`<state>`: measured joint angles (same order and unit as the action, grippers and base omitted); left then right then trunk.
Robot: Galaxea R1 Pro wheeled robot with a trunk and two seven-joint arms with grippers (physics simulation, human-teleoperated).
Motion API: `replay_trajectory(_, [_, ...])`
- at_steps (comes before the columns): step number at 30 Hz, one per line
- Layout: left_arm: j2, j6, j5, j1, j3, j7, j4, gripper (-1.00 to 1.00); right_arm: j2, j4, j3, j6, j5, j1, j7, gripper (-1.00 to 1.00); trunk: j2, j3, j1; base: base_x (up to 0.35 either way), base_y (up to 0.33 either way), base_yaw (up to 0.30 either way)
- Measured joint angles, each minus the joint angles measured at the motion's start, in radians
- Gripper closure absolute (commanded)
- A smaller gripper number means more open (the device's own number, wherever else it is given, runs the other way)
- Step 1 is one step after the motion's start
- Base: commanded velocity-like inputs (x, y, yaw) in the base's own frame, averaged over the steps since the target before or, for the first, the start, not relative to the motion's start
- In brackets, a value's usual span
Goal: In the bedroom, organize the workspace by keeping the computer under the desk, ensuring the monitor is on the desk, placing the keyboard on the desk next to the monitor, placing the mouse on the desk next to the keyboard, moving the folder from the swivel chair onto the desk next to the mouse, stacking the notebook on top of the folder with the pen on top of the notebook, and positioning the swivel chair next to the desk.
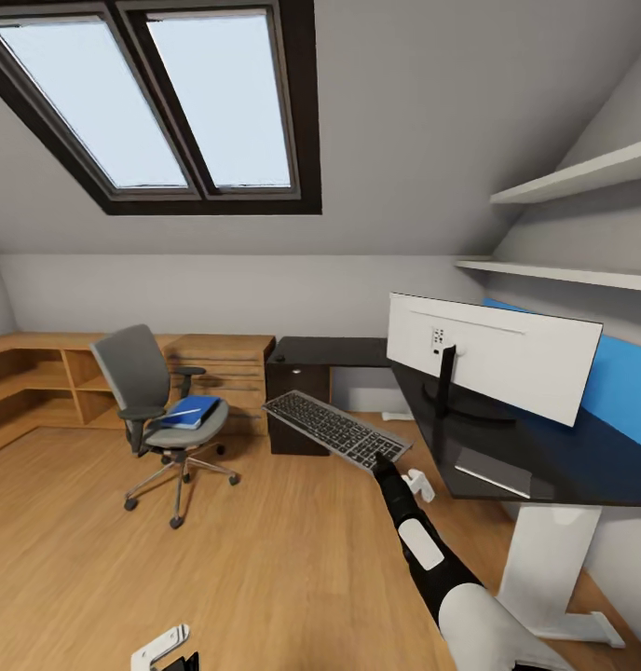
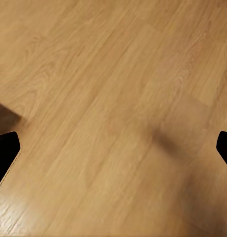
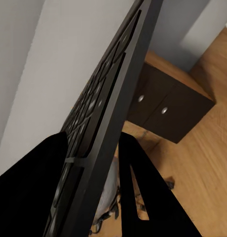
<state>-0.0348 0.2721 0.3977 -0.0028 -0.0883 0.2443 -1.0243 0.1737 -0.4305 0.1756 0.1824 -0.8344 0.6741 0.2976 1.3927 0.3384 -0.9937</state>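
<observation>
Your keyboard (image 1: pixel 336 430) is long, thin and stiff. It hangs in the air beside the worktop (image 1: pixel 544 457), near the monitor (image 1: pixel 493 357). Your right claw (image 1: pixel 384 460) is clamped on one end, so it may tip; holding nearer the middle would be steadier. Your left claw (image 1: pixel 162 648) is spread apart over the floor (image 1: pixel 265 559).

Head view looks down across the room at the desk (image 1: pixel 544 466); right wrist view sits close against the keyboard (image 3: pixel 101 123), also seen from the head (image 1: pixel 334 429); left wrist view faces the floor (image 2: pixel 113 98) closely.
</observation>
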Motion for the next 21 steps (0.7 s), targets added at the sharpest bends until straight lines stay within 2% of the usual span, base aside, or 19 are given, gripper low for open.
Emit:
replay_trajectory(3, [0.0,0.0,0.0,0.0,0.001,0.0,0.001,-1.0,0.0,-0.001,0.0,0.0,-0.007,0.0,0.001,1.0,0.0,0.0,0.0,0.174,0.056,0.0])
replay_trajectory(7, [0.001,0.0,-0.001,0.0,0.002,-0.001,0.008,-1.0,0.0,-0.003,0.0,0.0,-0.008,0.001,0.0,1.0,0.0,0.0,0.0,0.294,-0.116,0.0])
replay_trajectory(9, [0.002,-0.002,-0.003,0.0,0.002,0.0,0.051,-1.0,0.0,-0.002,0.002,0.002,-0.009,0.001,0.001,1.0,0.0,0.0,0.0,0.309,-0.131,0.0])
replay_trajectory(14, [0.002,-0.002,-0.003,0.0,0.002,0.0,0.06,-1.0,0.0,-0.002,0.004,0.001,-0.01,0.0,0.002,1.0,0.0,0.0,0.0,0.314,-0.108,0.0])
replay_trajectory(21, [0.002,-0.002,-0.003,0.0,0.002,-0.001,0.06,-1.0,0.0,-0.002,0.003,0.001,-0.01,0.001,0.001,1.0,0.0,0.0,0.0,0.329,0.096,0.0])
